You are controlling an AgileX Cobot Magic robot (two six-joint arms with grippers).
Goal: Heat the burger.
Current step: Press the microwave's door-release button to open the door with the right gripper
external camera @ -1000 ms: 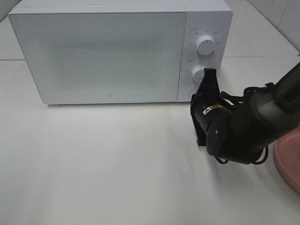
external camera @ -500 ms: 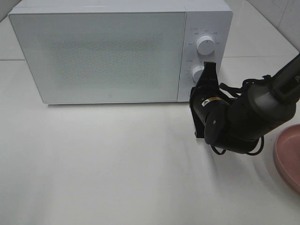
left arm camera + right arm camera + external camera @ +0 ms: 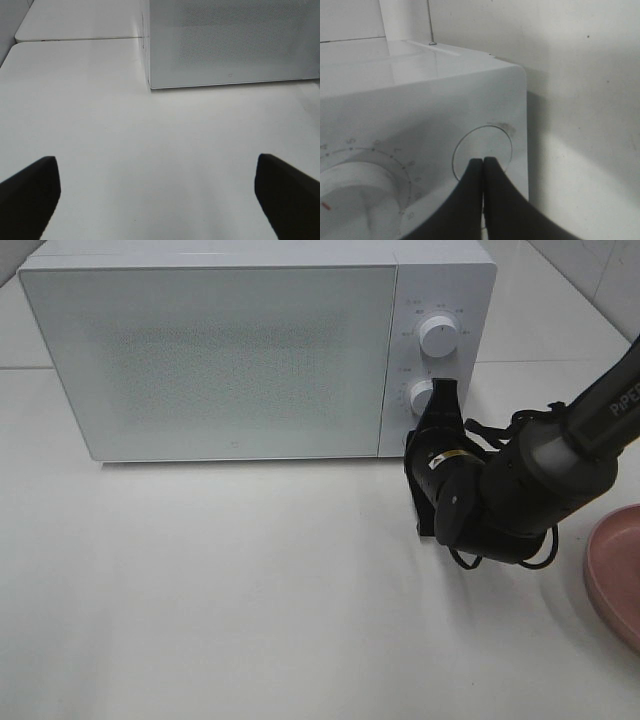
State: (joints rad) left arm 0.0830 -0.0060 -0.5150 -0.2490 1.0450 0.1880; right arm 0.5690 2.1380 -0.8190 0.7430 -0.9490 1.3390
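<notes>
The burger is out of view. A white microwave (image 3: 220, 360) stands at the back of the table with its door closed. My right gripper (image 3: 446, 388) is shut, and its joined fingertips (image 3: 482, 162) rest against the round button (image 3: 487, 142) at the bottom of the control panel, just below the lower dial (image 3: 355, 200). Nothing is held between its fingers. My left gripper (image 3: 157, 200) is open over bare table in front of the microwave (image 3: 230, 45), with nothing between its fingers (image 3: 30, 195). It does not show in the exterior high view.
An upper dial (image 3: 438, 335) and a lower dial (image 3: 422, 397) sit on the microwave's right panel. A flat pink plate (image 3: 615, 575) lies at the right edge of the table, beside the right arm. A plain white wall runs behind the microwave.
The right arm has shifted slightly toward the microwave panel, uncovering more of the pink plate. Its gripper stays shut at the button.
</notes>
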